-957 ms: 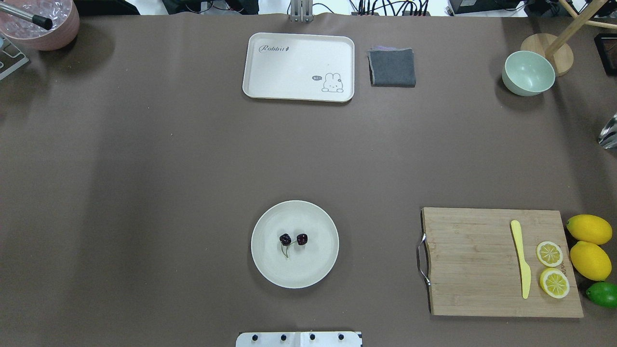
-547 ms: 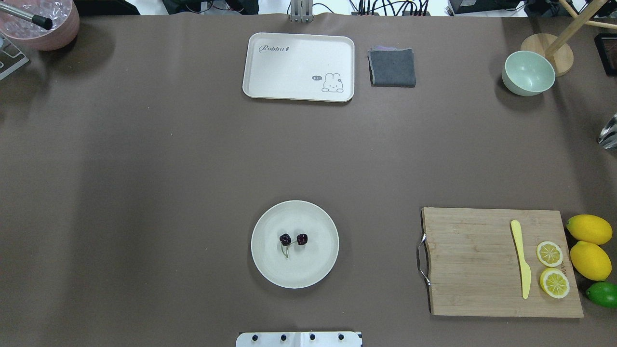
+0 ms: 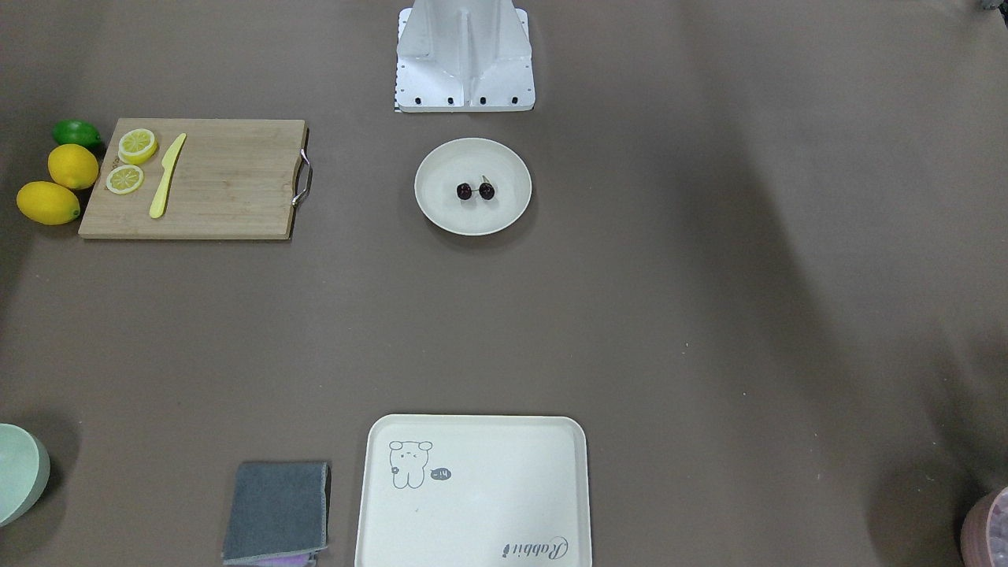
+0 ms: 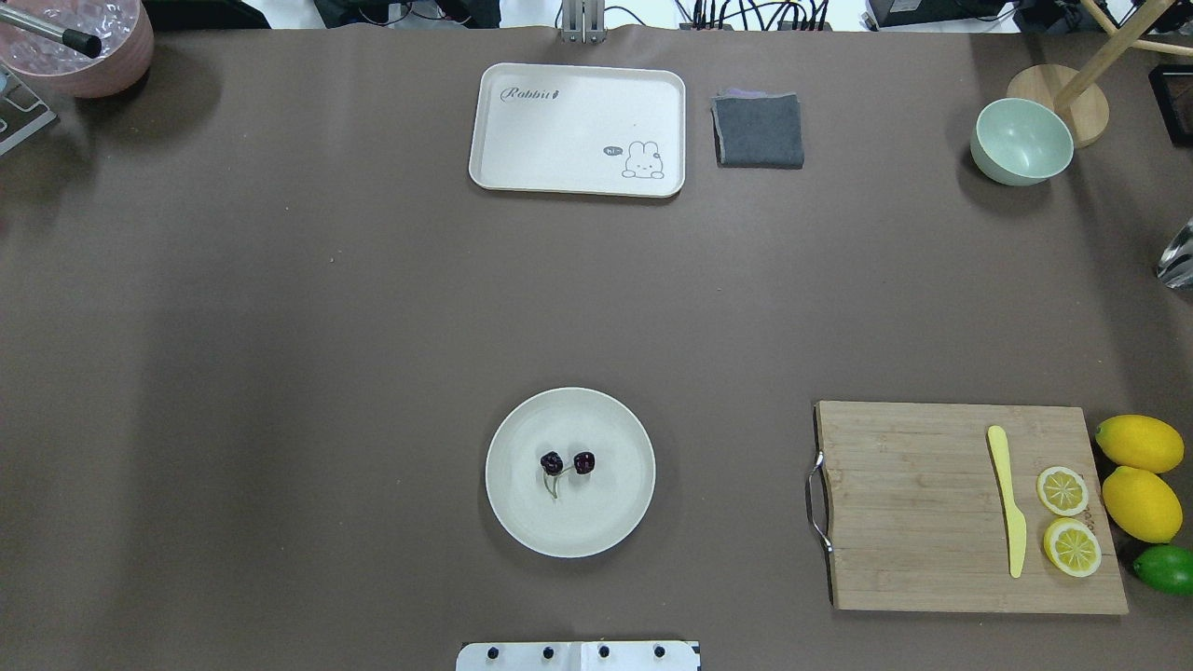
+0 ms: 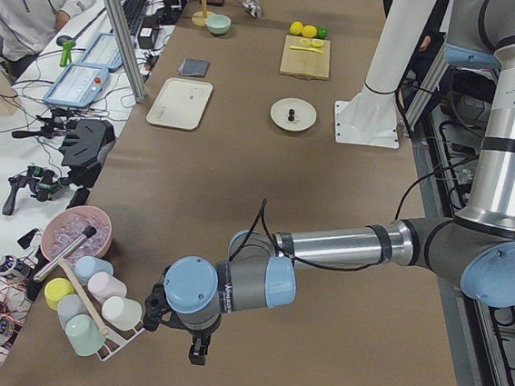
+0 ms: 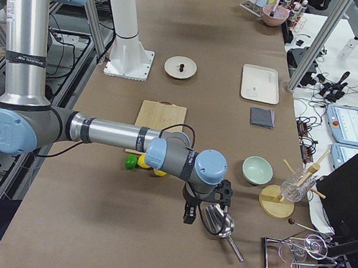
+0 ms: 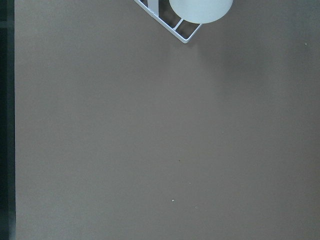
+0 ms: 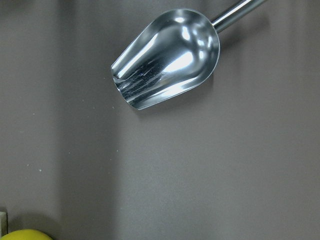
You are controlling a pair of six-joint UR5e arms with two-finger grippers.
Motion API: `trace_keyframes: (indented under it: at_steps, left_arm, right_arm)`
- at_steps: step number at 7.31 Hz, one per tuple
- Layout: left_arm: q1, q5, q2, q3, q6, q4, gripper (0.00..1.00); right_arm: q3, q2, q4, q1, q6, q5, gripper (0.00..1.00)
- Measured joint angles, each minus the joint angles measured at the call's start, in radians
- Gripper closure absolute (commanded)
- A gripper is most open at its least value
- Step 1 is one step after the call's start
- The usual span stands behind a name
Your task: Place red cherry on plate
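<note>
The red cherry [image 4: 567, 463], a joined dark pair with a thin stem, lies in the middle of the round cream plate [image 4: 596, 522], near the robot's base. It also shows as the cherry [image 3: 475, 190] on the plate [image 3: 472, 222] in the front-facing view. No gripper is near it. The left gripper [image 5: 195, 344] hangs over the table's left end beside a cup rack. Far off at the right end, the right gripper [image 6: 189, 211] hovers by a metal scoop. I cannot tell whether either is open or shut.
A rabbit tray [image 4: 578, 129], grey cloth [image 4: 758, 130] and mint bowl [image 4: 1021, 140] sit at the far side. A cutting board [image 4: 913, 508] carries a yellow knife and lemon slices, with lemons [image 4: 1139, 475] beside it. A metal scoop [image 8: 167, 57] lies under the right wrist.
</note>
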Motion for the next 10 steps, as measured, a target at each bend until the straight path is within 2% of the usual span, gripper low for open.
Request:
trace_keyframes:
  at_steps: [10]
  left_arm:
    - [0.003,0.0,-0.01,0.001,0.0,-0.003,0.02]
  right_arm:
    - [0.033,0.006,0.005,0.0,-0.004,0.003,0.0]
